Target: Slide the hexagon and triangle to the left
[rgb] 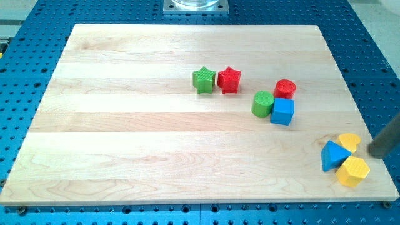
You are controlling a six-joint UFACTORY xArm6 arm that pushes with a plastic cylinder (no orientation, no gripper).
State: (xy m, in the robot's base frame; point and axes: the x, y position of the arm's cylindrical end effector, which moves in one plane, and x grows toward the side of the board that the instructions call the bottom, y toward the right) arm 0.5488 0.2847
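A yellow hexagon (354, 171) and a blue triangle (333, 155) sit touching each other near the board's bottom right corner. A yellow heart-like block (350, 141) lies just above them, touching the triangle. My tip (373, 154) is the lower end of the dark rod coming in from the view's right edge. It stands just right of the yellow heart-like block and above right of the hexagon, close to both.
A green star (204, 80) and a red star (229, 79) sit side by side at upper centre. A red cylinder (285, 89), a green cylinder (262, 103) and a blue cube (282, 112) cluster right of centre. The wooden board (125, 137) lies on a blue perforated table.
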